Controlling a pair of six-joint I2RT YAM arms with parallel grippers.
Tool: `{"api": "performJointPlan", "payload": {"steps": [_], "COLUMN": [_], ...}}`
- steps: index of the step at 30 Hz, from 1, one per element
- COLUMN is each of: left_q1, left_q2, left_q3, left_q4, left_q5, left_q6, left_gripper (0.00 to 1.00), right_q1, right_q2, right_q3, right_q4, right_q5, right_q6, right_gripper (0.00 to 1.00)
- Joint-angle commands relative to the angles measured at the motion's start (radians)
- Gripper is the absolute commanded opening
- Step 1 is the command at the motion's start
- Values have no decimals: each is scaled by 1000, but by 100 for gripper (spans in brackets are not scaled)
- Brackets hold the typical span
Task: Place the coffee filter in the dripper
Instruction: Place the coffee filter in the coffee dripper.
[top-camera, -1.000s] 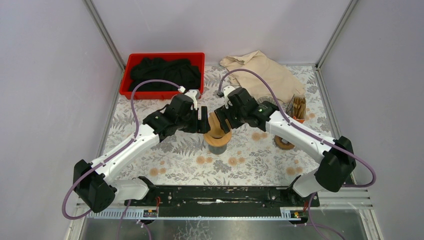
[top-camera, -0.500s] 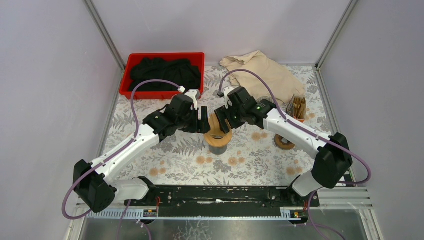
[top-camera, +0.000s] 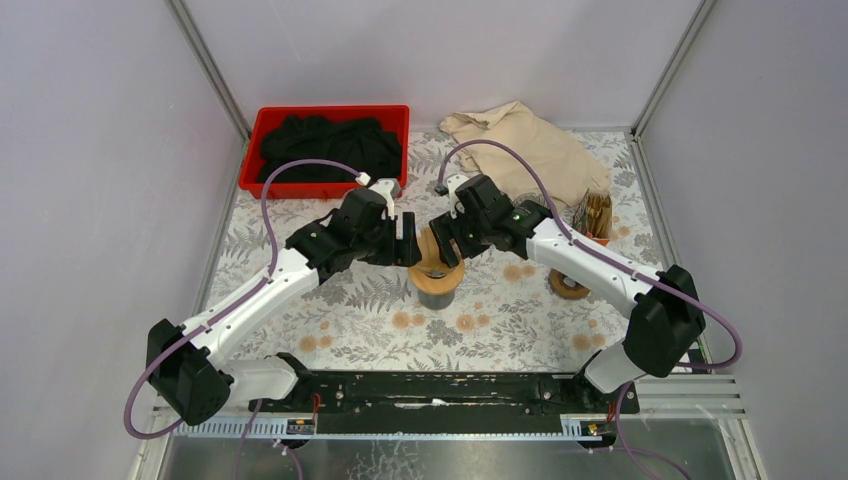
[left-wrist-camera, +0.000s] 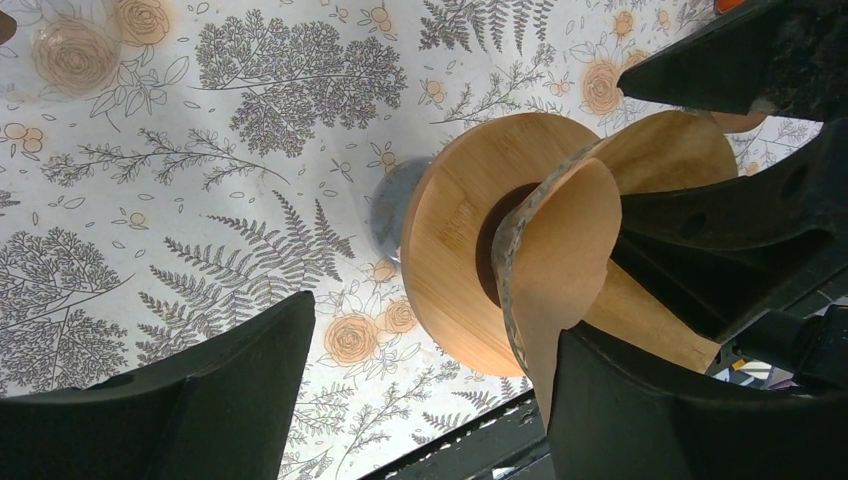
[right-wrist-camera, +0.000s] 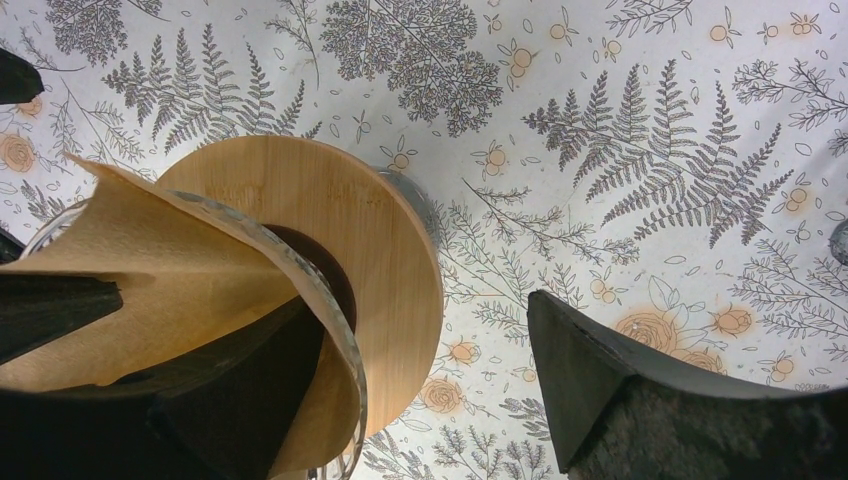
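Nearest, the black rail (top-camera: 425, 388) carries both arm bases, in front of the dripper (top-camera: 436, 283), which stands on the fern-printed table (top-camera: 340, 320). The arms reach in to the dripper from either side.

The left gripper (top-camera: 409, 243) hangs at the dripper's left, jaws spread wide and gripping nothing. In its wrist view one finger (left-wrist-camera: 200, 405) is out over the table, clear of the dripper's wooden collar (left-wrist-camera: 450, 260). The other (left-wrist-camera: 680, 420) lies right against the upper edge of the coffee filter (left-wrist-camera: 570, 250).

The right gripper (top-camera: 443, 243) is at the dripper's right, also spread wide. One finger (right-wrist-camera: 230, 400) reaches down inside the filter's cone, and the other (right-wrist-camera: 650, 400) stays outside, beyond the collar. The brown paper filter sits in the dripper's glass cone, its top edge rising past the rim.

Right of the dripper lies a wooden ring (top-camera: 568, 286). Farther right and back is a small holder of brown paper (top-camera: 597, 212). Behind the dripper to the left is a red bin (top-camera: 330, 109) with black cloth (top-camera: 325, 140), and behind to the right is a beige cloth (top-camera: 520, 140).
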Motion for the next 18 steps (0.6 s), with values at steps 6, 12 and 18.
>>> {"api": "performJointPlan", "payload": {"steps": [6, 12, 18], "left_q1": [6, 7, 6], "left_q2": [-16, -11, -9], "left_q3": [27, 11, 5], "left_q4": [74, 75, 79], "left_q5": [35, 34, 35], "left_q6": [-17, -18, -21], "left_gripper": [85, 85, 85], "right_q1": [-6, -6, -6], "right_q2": [-51, -89, -75], "right_q3": [12, 50, 71], "right_q4": [-24, -31, -26], "right_q5": [5, -27, -81], "right_q6": [-6, 0, 17], "right_gripper": [80, 82, 83]}}
